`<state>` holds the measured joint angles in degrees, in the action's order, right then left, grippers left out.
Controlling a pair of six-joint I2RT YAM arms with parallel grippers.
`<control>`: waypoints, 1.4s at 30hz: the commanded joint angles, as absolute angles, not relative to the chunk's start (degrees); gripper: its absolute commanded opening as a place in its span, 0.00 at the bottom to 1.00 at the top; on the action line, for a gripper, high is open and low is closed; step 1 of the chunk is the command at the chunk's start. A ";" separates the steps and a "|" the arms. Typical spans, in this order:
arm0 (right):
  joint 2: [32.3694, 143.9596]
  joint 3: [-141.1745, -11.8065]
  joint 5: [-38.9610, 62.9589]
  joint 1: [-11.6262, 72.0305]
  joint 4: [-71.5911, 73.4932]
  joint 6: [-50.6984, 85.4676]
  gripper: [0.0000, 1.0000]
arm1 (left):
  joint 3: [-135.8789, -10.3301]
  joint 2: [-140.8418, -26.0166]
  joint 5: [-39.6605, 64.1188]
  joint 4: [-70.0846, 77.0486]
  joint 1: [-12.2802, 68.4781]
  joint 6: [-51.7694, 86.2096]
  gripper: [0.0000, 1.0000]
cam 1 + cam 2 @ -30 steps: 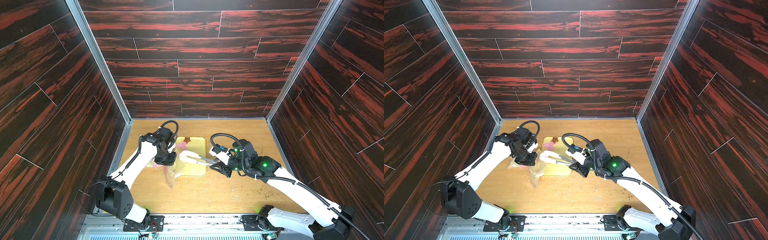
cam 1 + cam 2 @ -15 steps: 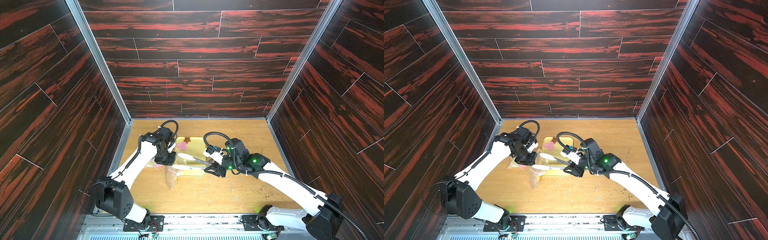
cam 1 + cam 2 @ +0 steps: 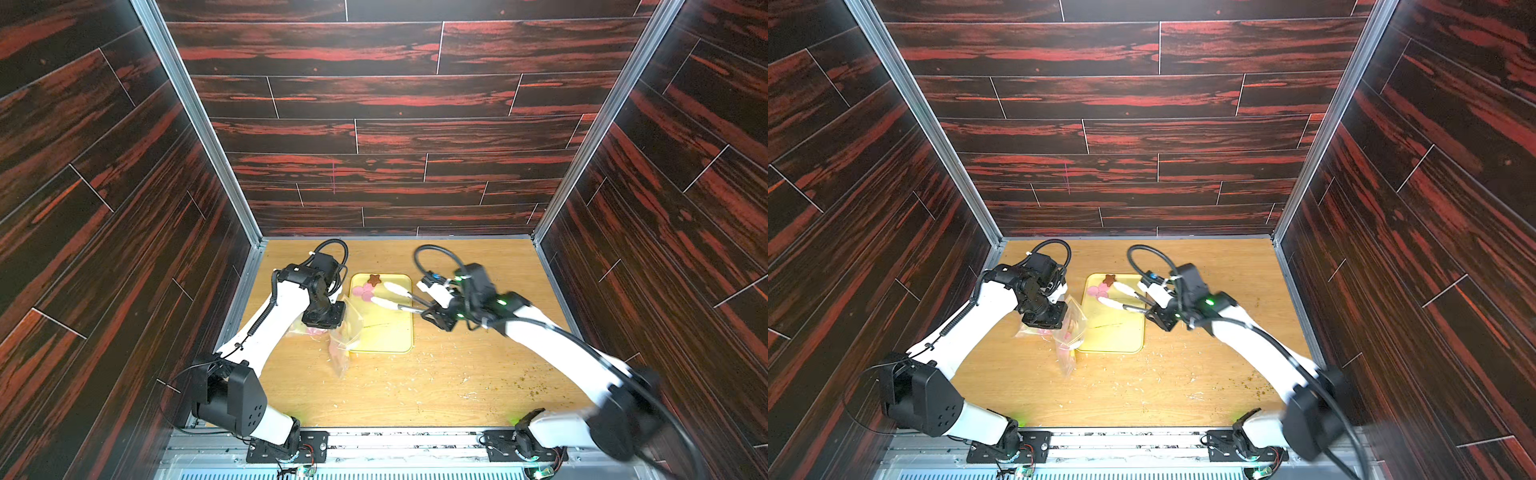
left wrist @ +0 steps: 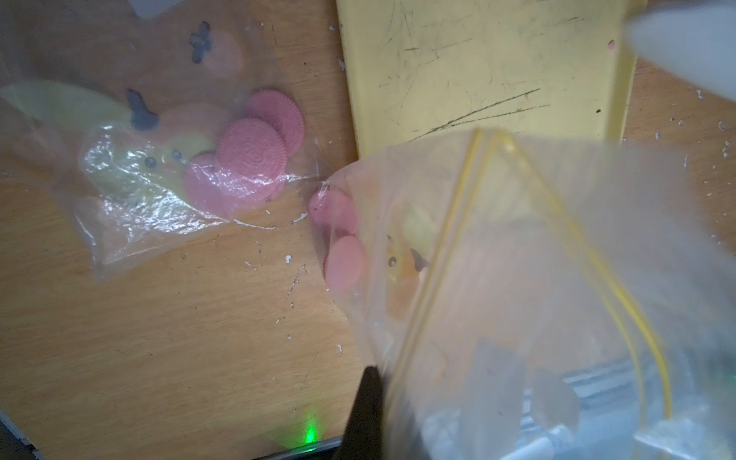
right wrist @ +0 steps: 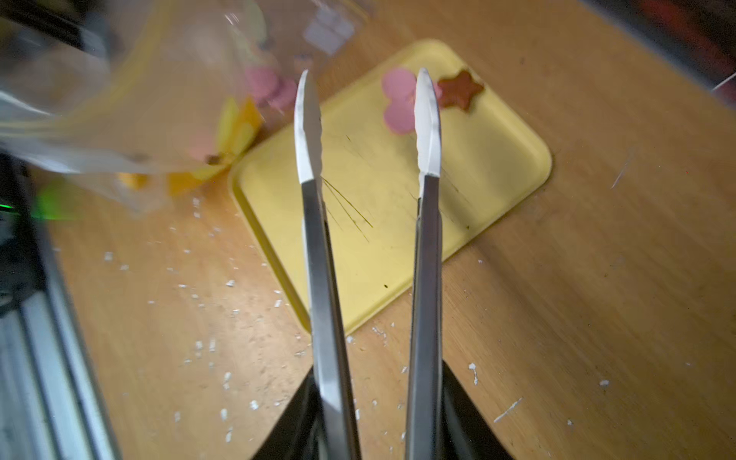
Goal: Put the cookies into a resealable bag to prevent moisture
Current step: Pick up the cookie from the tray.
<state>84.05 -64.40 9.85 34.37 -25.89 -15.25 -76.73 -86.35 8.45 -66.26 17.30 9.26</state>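
Observation:
Three pink cookies (image 3: 362, 292) and a brown star cookie (image 3: 375, 279) lie at the far end of the yellow tray (image 3: 386, 332). My right gripper (image 3: 435, 316), part open, holds metal tongs (image 5: 310, 239), whose white tips are spread apart just over those cookies (image 5: 398, 99) with nothing between them. My left gripper (image 3: 326, 320) is shut on the rim of a clear resealable bag (image 4: 517, 259) and holds its mouth up beside the tray's left edge. Pink cookies (image 4: 342, 259) sit inside that bag.
A second clear bag (image 4: 139, 179) holding pink cookies (image 4: 251, 147) lies flat on the wooden table, left of the held bag. White crumbs are scattered over the table (image 3: 415, 386) in front of the tray. Dark panelled walls close in on three sides.
The right arm has drawn the tongs away from the bag's mouth to the far end of the tray, and their tips have spread. The left arm and the bag have stayed put.

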 commanded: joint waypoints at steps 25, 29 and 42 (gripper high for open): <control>113.61 -86.05 4.48 37.71 -27.69 -20.77 0.39 | -77.43 -86.82 9.05 -67.54 16.52 8.17 0.00; 114.90 -87.12 4.00 38.31 -28.45 -20.80 0.39 | -77.43 -86.82 8.95 -67.56 16.52 8.32 0.00; 106.91 -83.94 1.86 38.61 -28.03 -19.96 0.29 | -80.16 -89.99 7.81 -66.15 16.26 9.58 0.00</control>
